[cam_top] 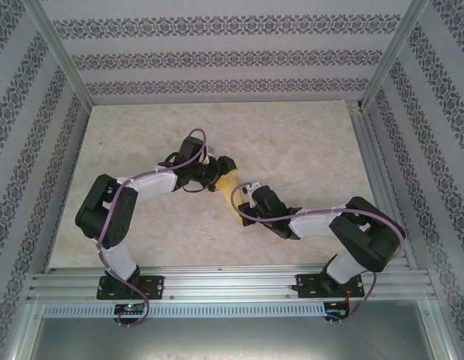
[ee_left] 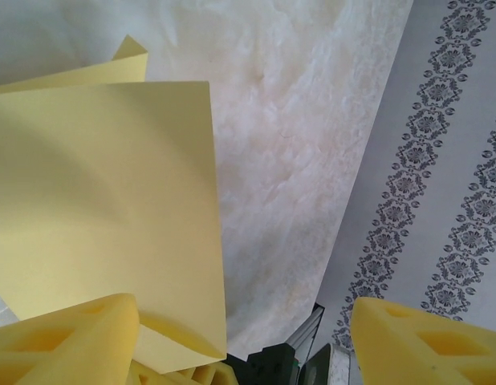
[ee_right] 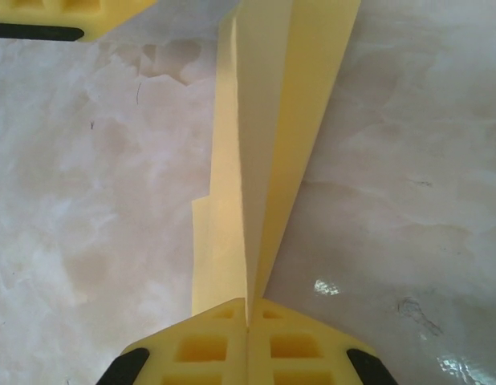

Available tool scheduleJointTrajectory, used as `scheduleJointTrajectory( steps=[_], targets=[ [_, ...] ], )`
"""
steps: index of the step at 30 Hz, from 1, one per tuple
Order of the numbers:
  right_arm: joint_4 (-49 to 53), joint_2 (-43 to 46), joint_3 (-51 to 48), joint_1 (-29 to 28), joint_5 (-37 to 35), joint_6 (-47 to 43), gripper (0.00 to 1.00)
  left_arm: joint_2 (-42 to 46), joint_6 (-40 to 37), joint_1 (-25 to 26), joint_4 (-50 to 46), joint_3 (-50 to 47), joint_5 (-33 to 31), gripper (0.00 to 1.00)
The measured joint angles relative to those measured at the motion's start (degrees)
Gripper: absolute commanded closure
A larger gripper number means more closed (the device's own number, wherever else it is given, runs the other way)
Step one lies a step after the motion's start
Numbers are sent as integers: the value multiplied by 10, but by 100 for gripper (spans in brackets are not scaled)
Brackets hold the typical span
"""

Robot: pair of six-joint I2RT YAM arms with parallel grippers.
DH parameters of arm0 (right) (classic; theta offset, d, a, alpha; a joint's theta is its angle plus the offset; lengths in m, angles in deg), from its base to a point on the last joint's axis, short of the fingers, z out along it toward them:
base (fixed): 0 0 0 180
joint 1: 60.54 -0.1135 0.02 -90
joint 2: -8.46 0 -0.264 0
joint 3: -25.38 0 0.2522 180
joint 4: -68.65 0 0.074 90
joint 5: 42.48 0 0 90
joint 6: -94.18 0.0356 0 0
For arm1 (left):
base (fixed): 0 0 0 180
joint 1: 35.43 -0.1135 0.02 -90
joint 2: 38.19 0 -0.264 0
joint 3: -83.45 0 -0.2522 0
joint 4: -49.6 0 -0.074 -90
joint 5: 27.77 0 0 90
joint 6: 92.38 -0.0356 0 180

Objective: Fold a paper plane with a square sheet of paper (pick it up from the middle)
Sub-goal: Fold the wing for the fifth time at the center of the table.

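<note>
You seem mid-fold: your right gripper (ee_right: 248, 325), jaws pressed together, pinches the thin pale-yellow folded paper sheet (ee_right: 268, 120) over the middle of the marbled beige table (cam_top: 307, 150), while your left gripper (ee_left: 246, 341) stands spread beside it, so next likely take a free flap to crease.

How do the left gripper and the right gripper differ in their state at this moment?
The left gripper stands open, jaws wide apart; the right gripper is shut. The right one pinches the folded sheet of paper; the left one clamps nothing. Both have yellow fingers and are at the paper.
</note>
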Motion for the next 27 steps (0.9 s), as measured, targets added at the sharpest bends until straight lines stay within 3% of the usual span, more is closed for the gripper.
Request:
scheduleJointTrajectory(
  steps=[12, 21, 27],
  targets=[
    [13, 0, 1, -24, -54, -31, 100, -1, 58, 25, 10, -33, -3, 35],
    [21, 0, 14, -31, -67, -40, 100, -7, 63, 36, 5, -33, -4, 50],
    [28, 0, 17, -31, -71, -44, 100, -9, 62, 49, -8, -31, -4, 55]
  ],
)
